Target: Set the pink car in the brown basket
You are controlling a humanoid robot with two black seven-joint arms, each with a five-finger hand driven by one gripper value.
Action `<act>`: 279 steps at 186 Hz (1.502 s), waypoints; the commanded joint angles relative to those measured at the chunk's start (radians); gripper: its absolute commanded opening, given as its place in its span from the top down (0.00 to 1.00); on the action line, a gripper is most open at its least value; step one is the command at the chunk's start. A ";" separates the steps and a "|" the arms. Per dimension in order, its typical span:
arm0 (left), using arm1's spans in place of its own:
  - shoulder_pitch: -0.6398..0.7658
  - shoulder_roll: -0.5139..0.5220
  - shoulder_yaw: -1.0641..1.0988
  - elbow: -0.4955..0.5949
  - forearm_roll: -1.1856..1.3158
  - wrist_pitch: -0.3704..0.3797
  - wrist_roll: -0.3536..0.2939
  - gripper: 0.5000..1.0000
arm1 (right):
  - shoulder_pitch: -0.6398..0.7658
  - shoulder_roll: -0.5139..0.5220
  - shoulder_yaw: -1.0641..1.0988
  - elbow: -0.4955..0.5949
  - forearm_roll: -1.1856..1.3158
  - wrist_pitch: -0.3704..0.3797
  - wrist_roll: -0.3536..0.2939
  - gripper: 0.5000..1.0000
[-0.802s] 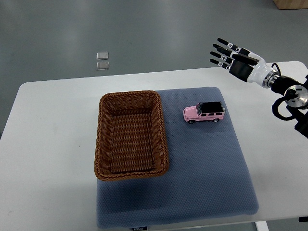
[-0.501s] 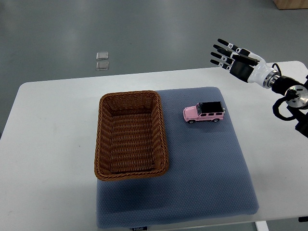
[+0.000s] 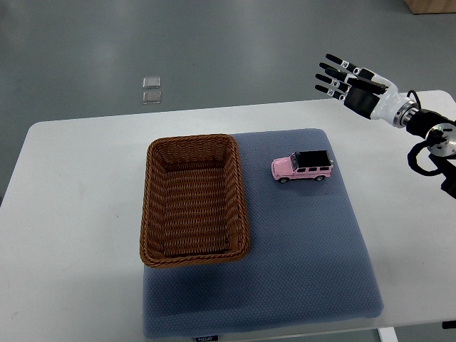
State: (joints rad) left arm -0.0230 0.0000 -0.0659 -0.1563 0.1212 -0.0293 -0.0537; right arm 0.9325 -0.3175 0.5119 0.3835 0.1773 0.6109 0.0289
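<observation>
- Right hand (image 3: 354, 83), fingers (image 3: 333, 69) spread wide and holding nothing, hovers past the far right corner of the white table (image 3: 78, 214), its arm entering from the picture's right edge
- Brown basket (image 3: 153, 206), a woven rectangular tray, sits on the left part of a blue-grey mat (image 3: 306, 256) with nothing inside it
- Pink car (image 3: 302, 167), a boxy toy off-roader with a black roof and dark windows, stands on its wheels on the mat just right of the basket, nose pointing toward it, well apart from the hand
- Since the earlier frames the hand has drifted slightly up and to the right, away from the car; car and basket have not moved
</observation>
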 commanded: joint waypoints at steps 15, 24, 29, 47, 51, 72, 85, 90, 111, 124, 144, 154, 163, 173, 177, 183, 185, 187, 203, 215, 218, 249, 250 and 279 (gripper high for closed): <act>0.000 0.000 0.000 0.001 0.000 0.000 0.000 0.00 | 0.000 0.000 0.000 0.000 -0.042 0.000 0.008 0.17; 0.000 0.000 0.000 0.000 0.000 0.000 0.000 0.00 | 0.002 0.000 0.000 0.000 -0.067 0.000 0.022 0.17; 0.000 0.000 0.000 0.000 0.000 0.000 0.000 0.00 | 0.005 0.000 0.000 0.000 -0.078 0.000 0.025 0.17; 0.000 0.000 0.000 0.000 0.000 0.000 0.000 0.00 | 0.023 0.012 -0.001 0.000 -0.147 0.000 0.036 0.17; 0.000 0.000 0.000 0.000 0.000 0.000 0.000 0.00 | 0.023 0.011 -0.001 0.000 -0.159 0.000 0.037 0.17; 0.000 0.000 0.000 0.000 0.000 0.000 0.000 0.00 | 0.028 0.002 0.000 0.006 -0.206 0.000 0.037 0.17; 0.000 0.000 0.000 0.000 0.000 0.000 0.000 0.00 | 0.040 -0.003 -0.004 0.012 -0.239 0.000 0.040 0.17; 0.000 0.000 0.000 0.000 0.000 0.000 0.000 0.00 | 0.043 -0.005 -0.004 0.015 -0.251 0.000 0.043 0.17; 0.000 0.000 0.000 0.000 0.000 0.000 0.000 0.00 | 0.048 -0.034 0.000 0.046 -0.348 0.000 0.051 0.17; 0.000 0.000 0.000 0.000 0.000 0.000 0.000 0.00 | 0.063 -0.040 0.000 0.058 -0.403 0.000 0.055 0.18; 0.000 0.000 0.000 0.000 0.000 0.000 0.000 0.00 | 0.083 -0.046 0.002 0.081 -0.512 0.000 0.066 0.18; 0.000 0.000 0.000 0.000 0.000 0.000 0.000 0.00 | 0.086 -0.054 0.004 0.107 -0.569 0.000 0.069 0.18; 0.000 0.000 0.000 0.000 0.000 0.000 0.000 0.00 | 0.086 -0.061 0.004 0.129 -0.622 -0.003 0.071 0.18; 0.000 0.000 0.000 0.000 0.000 0.000 0.000 0.00 | 0.085 -0.063 0.002 0.138 -0.671 -0.010 0.074 0.18; 0.000 0.000 0.000 0.000 0.000 0.000 0.000 0.00 | 0.085 -0.061 0.002 0.141 -0.690 -0.010 0.075 0.18; 0.000 0.000 0.000 0.000 0.000 0.000 0.000 0.00 | 0.085 -0.061 0.000 0.144 -0.719 -0.010 0.082 0.18; 0.000 0.000 0.000 0.000 0.000 0.000 0.000 0.00 | 0.085 -0.063 0.000 0.146 -0.729 -0.010 0.083 0.18; 0.000 0.000 0.000 0.001 0.000 0.000 0.000 0.00 | 0.085 -0.063 0.000 0.147 -0.739 -0.010 0.085 0.18; 0.000 0.000 0.000 0.000 0.000 0.000 0.000 0.00 | 0.085 -0.064 -0.003 0.169 -0.825 -0.008 0.103 0.18; 0.000 0.000 0.000 0.001 0.000 0.000 0.000 0.00 | 0.086 -0.069 -0.004 0.212 -0.907 -0.010 0.114 0.18; 0.000 0.000 0.000 0.000 0.000 0.000 0.000 0.00 | 0.086 -0.071 -0.006 0.219 -0.920 -0.010 0.115 0.18; 0.000 0.000 0.000 0.001 0.000 0.000 0.000 0.00 | 0.078 -0.112 -0.007 0.334 -1.154 -0.017 0.118 0.18; 0.000 0.000 0.000 0.001 0.000 0.000 0.000 0.00 | 0.078 -0.112 -0.006 0.339 -1.168 -0.019 0.118 0.18; 0.000 0.000 0.000 0.000 0.000 0.000 0.000 0.00 | 0.066 -0.137 -0.013 0.403 -1.309 -0.042 0.123 0.18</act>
State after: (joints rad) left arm -0.0231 0.0000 -0.0660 -0.1562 0.1212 -0.0294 -0.0536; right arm 1.0093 -0.4350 0.5035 0.7439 -1.0437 0.5784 0.1506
